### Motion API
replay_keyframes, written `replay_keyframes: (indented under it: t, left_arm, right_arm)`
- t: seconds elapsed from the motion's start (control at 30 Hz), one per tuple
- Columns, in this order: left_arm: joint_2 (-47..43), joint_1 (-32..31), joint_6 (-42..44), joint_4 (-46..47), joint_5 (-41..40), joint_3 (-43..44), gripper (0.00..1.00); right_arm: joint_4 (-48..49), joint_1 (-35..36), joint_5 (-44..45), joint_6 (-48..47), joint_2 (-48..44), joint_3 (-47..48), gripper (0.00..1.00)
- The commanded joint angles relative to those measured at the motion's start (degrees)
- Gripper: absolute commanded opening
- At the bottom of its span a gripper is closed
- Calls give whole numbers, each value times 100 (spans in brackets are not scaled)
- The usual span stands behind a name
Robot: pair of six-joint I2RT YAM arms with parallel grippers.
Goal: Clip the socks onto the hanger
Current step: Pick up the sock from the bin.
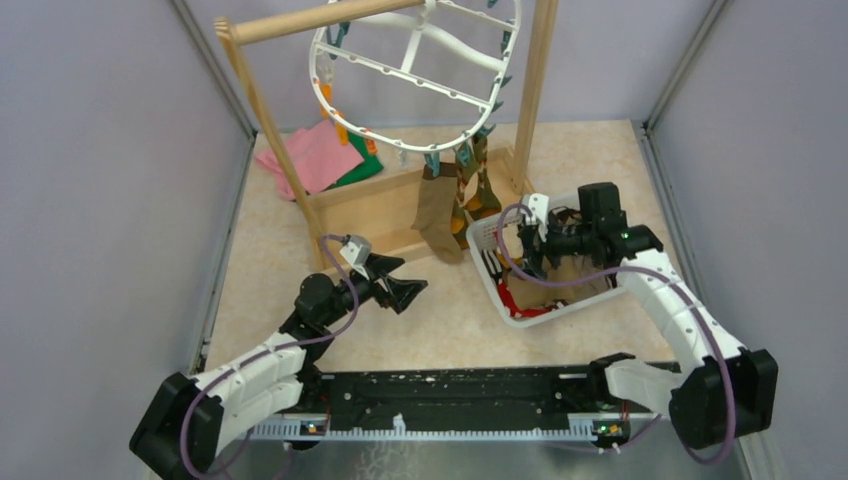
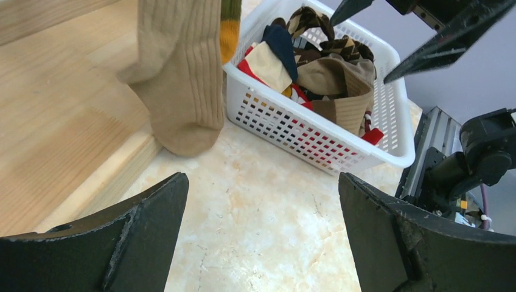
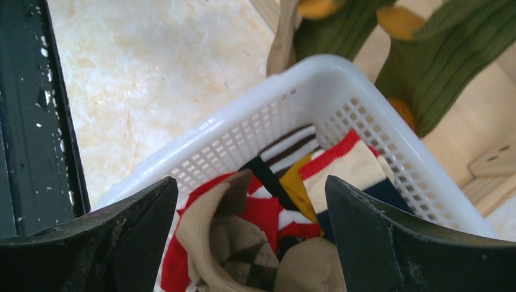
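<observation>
Hanging tan sock point(image 2: 176, 79) beside white basket point(image 2: 292, 121), wooden rack point(image 1: 390, 205) behind

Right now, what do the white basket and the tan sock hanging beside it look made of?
White basket: likely moulded plastic, glossy, with a grid of small holes. Tan sock: knitted fabric, matte, with ribbed lines.

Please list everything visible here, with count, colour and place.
hanger: one, white, hanging from the rack's pole
rack: one, pale wood, table's far side
tan sock: one, clipped under the hanger
olive socks, orange stripes: apparently two, clipped beside it
basket: one, white, right of the rack
loose socks: several, mixed colours, in the basket
cloths: two, pink and green, far left
left claw: one, black, open, over the table
right claw: one, black, open, above the basket
</observation>
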Motion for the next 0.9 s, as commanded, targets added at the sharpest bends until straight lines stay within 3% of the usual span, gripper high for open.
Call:
replay_keyframes:
  t: [0.0,0.27,0.47,0.77,0.87]
  left_arm:
    - [204,8,108,632,94,-122,99]
    - [94,6,230,826,146,-275,99]
    - [-143,7,233,1087,175,-462,99]
    - [-67,11,57,1372,340,-451,99]
    - [-31,12,-58,1450,415,-455,99]
  right_arm:
    - [-1033,-470,-481,-762,560,654,89]
    - [-2289,-692,-667,-2194,833,807,86]
    - [-2154,-687,-213,-2107,1065,692,82]
    - [-2232,-406,40,-1904,1588,774,63]
    - [-2491,-321,-116,-2045,1605,933,44]
